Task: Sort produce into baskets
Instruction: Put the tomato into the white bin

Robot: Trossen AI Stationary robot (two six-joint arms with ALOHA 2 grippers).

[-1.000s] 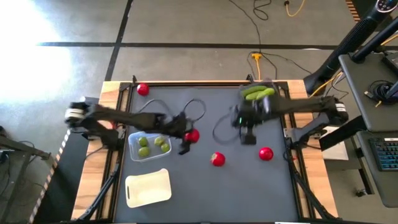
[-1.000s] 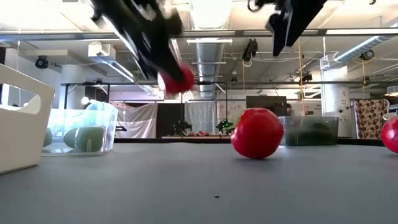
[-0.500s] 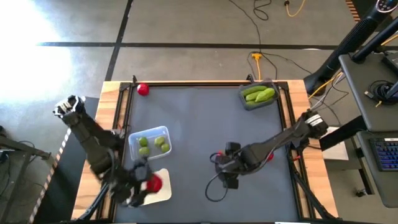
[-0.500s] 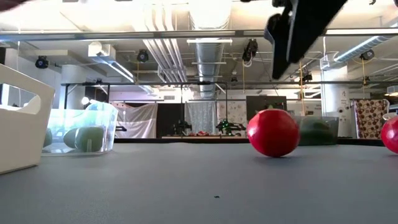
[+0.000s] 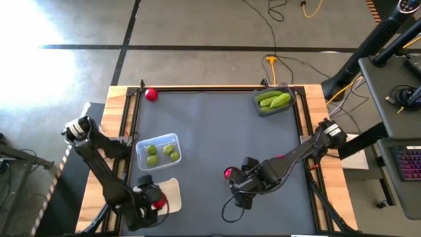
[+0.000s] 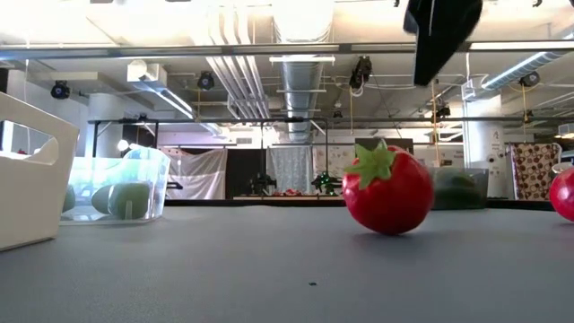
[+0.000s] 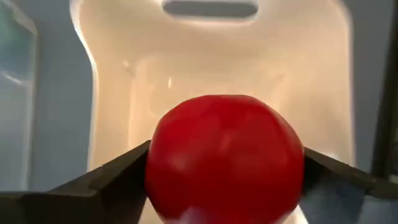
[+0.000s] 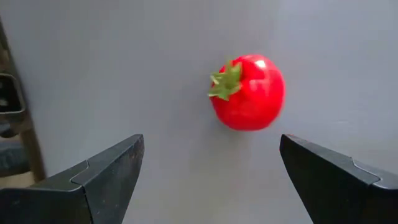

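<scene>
A: Status of the left claw [image 7: 224, 180]?

B: Opening to let go of a tomato [image 7: 225, 158] over the cream basket [image 5: 172, 191]. Half a second ago it was at the basket's outer edge; it now sits further over the basket floor. Judgement: release is under way, and that tomato is then sorted.

A: Right claw [image 8: 211, 174]?

B: Fingers [image 8: 102, 174] spread wide, nothing between them. It has moved from nearer the grey basket to just beside the second tomato, on the side away from the cream basket. That tomato has rolled: in the low view its green stem now faces the camera, where half a second ago it showed plain red. Judgement: the claw is lining up for a grasp, not yet closed.

A: Remaining produce?

B: The clear basket [image 5: 172, 141], just beyond the cream basket, holds limes [image 5: 152, 151]. The grey basket [image 5: 260, 106], at the table corner diagonally opposite the cream basket, holds cucumbers [image 5: 273, 99]. A third tomato [image 5: 151, 94] lies at the table [image 5: 217, 131] edge, well beyond the clear basket. The low view shows a further tomato [image 6: 563, 194] at its border; the right arm hides it in the high view.

A: Clearance?

B: The centre of the table is bare apart from the second tomato, giving the right arm open room toward the cream basket. The cream basket sits near the table's front edge. The third tomato is close to the wooden rim; it could roll off.
</scene>
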